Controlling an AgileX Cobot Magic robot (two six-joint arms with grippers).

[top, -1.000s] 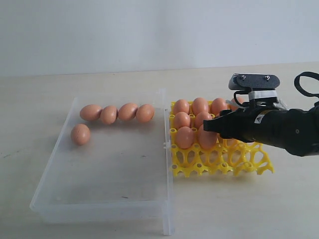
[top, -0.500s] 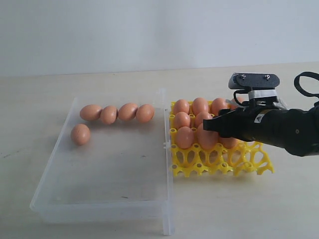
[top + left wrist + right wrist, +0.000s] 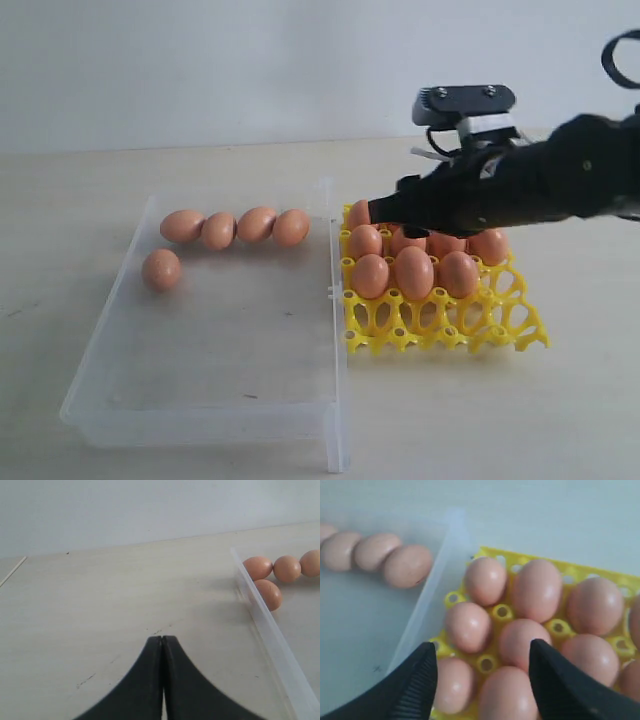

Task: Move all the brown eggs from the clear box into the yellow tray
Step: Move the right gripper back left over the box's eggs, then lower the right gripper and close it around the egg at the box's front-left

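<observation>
Several brown eggs (image 3: 256, 225) lie along the far side of the clear box (image 3: 200, 420), with one more (image 3: 161, 270) nearer on the left. Other brown eggs (image 3: 415, 272) fill the back and middle cups of the yellow tray (image 3: 440, 325). My right gripper (image 3: 385, 213) hovers open above the tray's left part, holding nothing. In the right wrist view its fingertips (image 3: 427, 662) straddle seated eggs (image 3: 470, 626) without touching them. My left gripper (image 3: 162, 639) is shut and empty over bare table, left of the box wall (image 3: 270, 625) and its eggs (image 3: 268, 594).
The front row of tray cups (image 3: 400, 335) holds no eggs. The near half of the box floor (image 3: 240, 340) is bare. A pale wall stands behind the table. The left arm does not show in the exterior view.
My right arm rose and swung left over the tray. An egg now shows in the cup where the gripper was, and the jaws stand a little wider. The box eggs have not moved.
</observation>
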